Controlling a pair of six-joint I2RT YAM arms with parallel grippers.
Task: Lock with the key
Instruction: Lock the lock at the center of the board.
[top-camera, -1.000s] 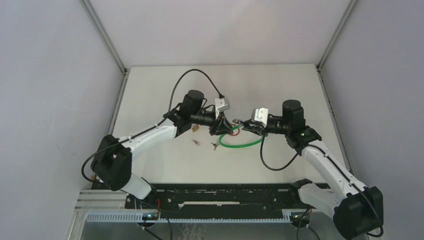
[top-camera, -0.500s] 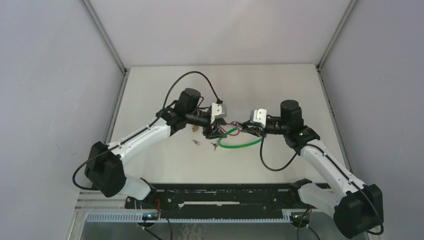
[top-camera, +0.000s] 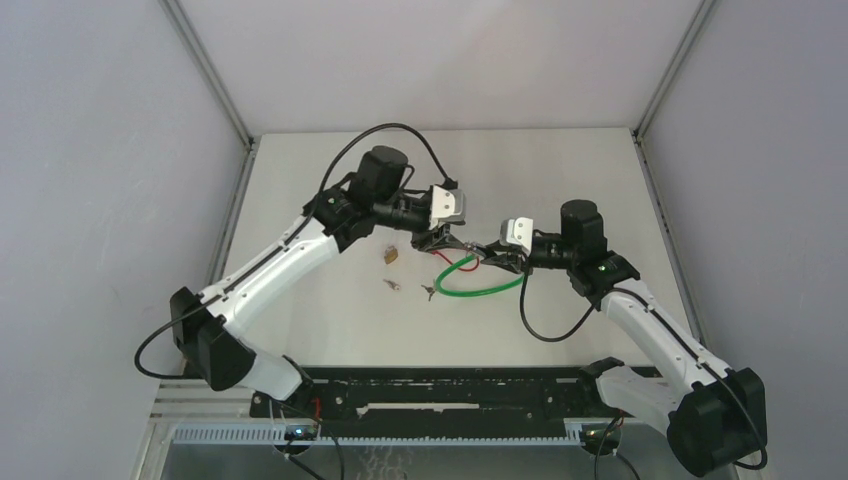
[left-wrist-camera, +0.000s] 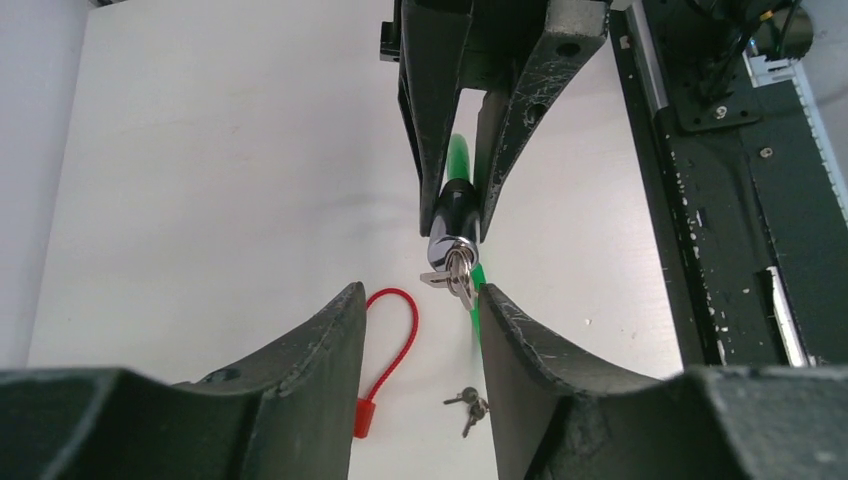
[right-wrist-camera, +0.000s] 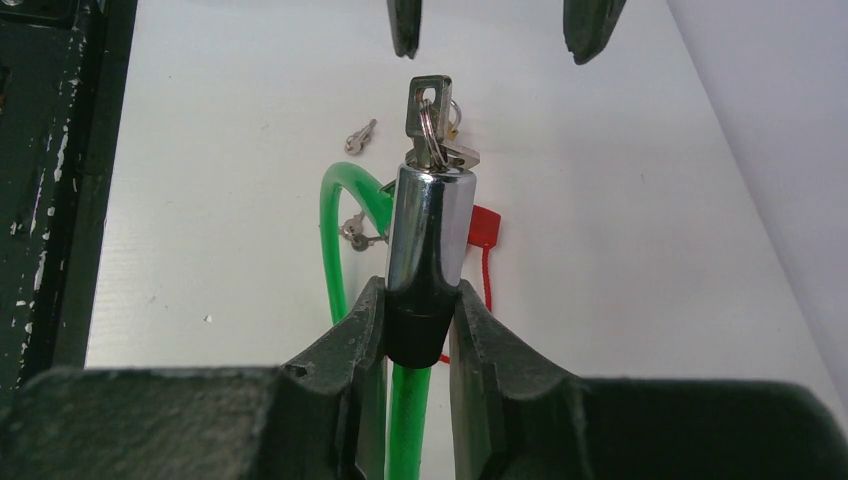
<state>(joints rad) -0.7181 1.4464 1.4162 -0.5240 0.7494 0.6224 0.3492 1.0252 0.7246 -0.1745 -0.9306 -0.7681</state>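
As I read the feeds from my desk, the two arms meet nose to nose over the middle of the white table (top-camera: 560, 170). The right gripper (right-wrist-camera: 418, 300) is clamped tight on the black end of the lock barrel (right-wrist-camera: 430, 225), a finger pressed against either side so that the chrome half sticks out past the tips. A key (right-wrist-camera: 428, 105) sits in the barrel's free end, with a split ring and what looks like a second key hanging from it (the ring blurs a bit on the left wrist camera). The left gripper (left-wrist-camera: 415, 295) faces that key head-on, its jaws parted and nothing held between them. On the left wrist view the key hangs just beside the inner edge of one fingertip (left-wrist-camera: 510, 320), and I cannot tell whether they touch. From the barrel's black end the green cable (top-camera: 480, 288) runs down to the table and curls into a loop lying below and between the two grippers. A red loop tag (left-wrist-camera: 390, 335) lies flat on the table beneath the left gripper, just beside the cable. Spare keys (top-camera: 428, 291) rest just beside the loop's left edge, with another small key (top-camera: 392, 285) farther left. A tan object (top-camera: 390, 256) lies near that one, and I cannot make out what it is.
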